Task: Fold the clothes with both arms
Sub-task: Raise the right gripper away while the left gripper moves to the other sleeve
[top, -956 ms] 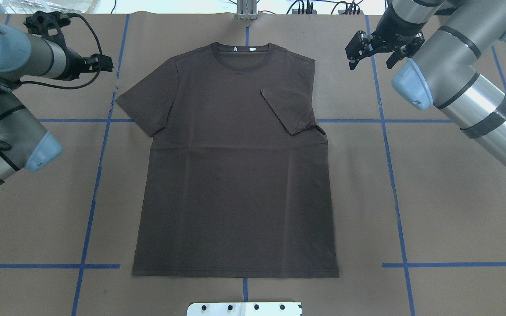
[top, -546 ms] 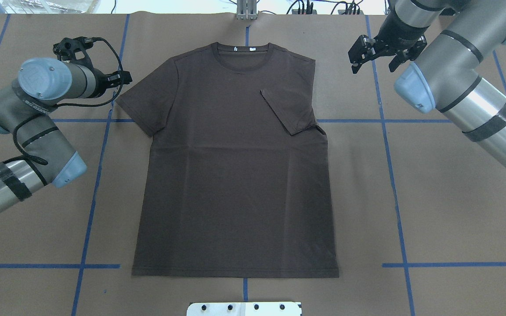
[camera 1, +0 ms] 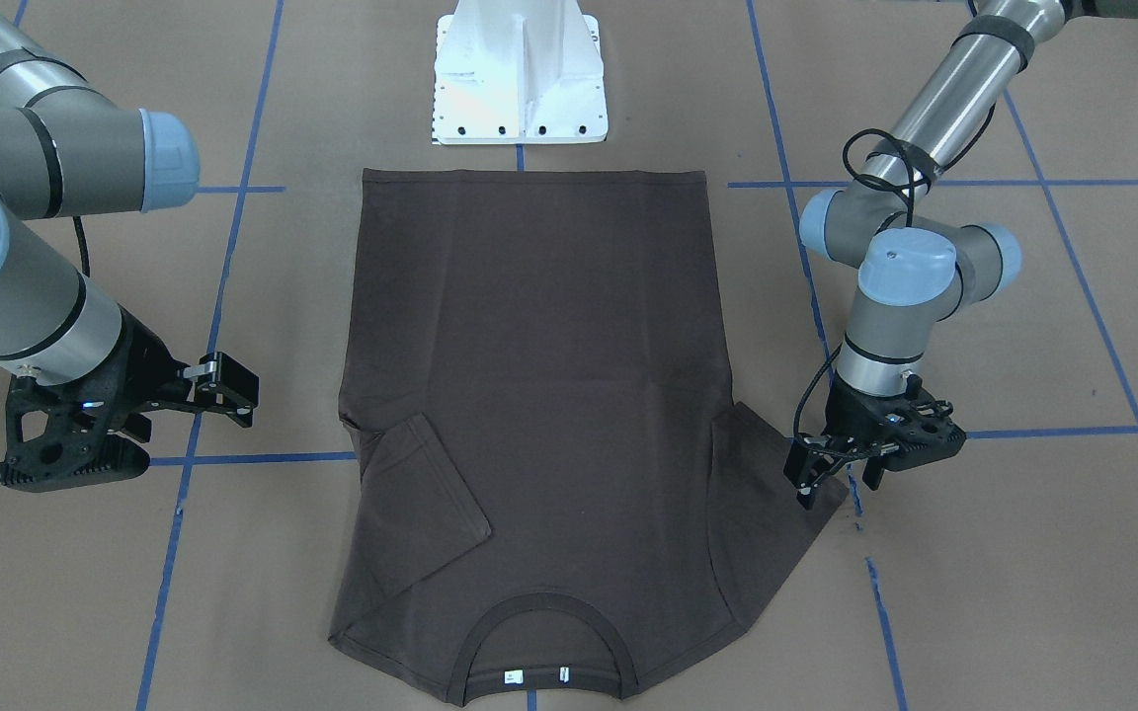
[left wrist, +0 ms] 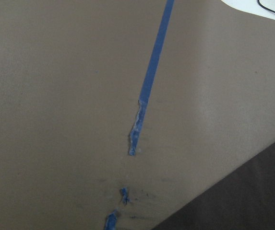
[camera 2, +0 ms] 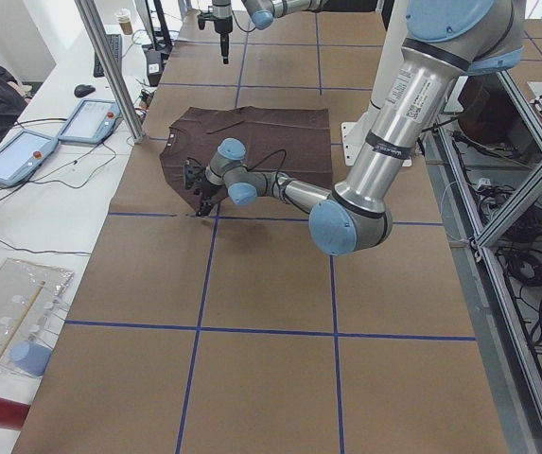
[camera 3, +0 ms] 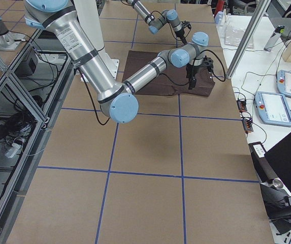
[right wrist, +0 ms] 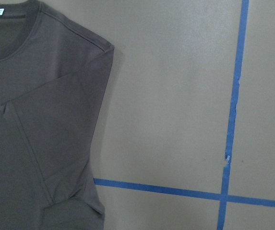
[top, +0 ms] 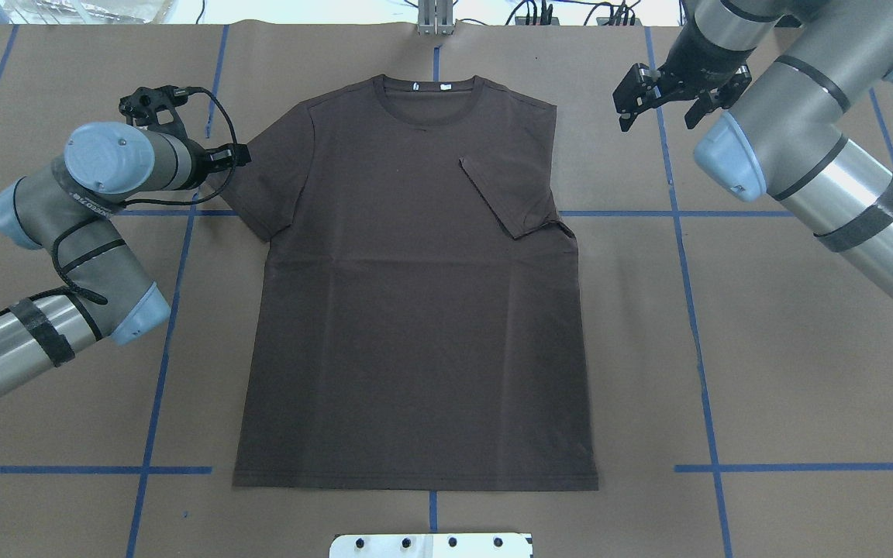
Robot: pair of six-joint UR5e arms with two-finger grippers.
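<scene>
The dark brown T-shirt [top: 415, 310] lies flat on the brown paper, collar [top: 431, 97] at the far side and white neck labels showing. The sleeve on my right side [top: 505, 194] is folded in over the chest. The sleeve on my left side [top: 268, 178] lies spread out. My left gripper [top: 239, 157] is open and empty, low at that sleeve's outer edge; in the front-facing view [camera 1: 834, 482] its tips stand at the sleeve's rim. My right gripper [top: 657, 118] is open and empty, off the shirt beside the right shoulder. The left wrist view shows mostly bare paper and blue tape, with a corner of the shirt.
A white pedestal plate [top: 431, 545] sits at the table's near edge below the hem. Blue tape lines [top: 687, 310] cross the paper, with a torn bit [left wrist: 135, 134] beside the left sleeve. Tablets [camera 2: 25, 156] and cables lie past the far edge.
My left arm has come down and slightly in toward the shirt, and its gripper now sits at the left sleeve's edge. The right gripper and the shirt have hardly moved.
</scene>
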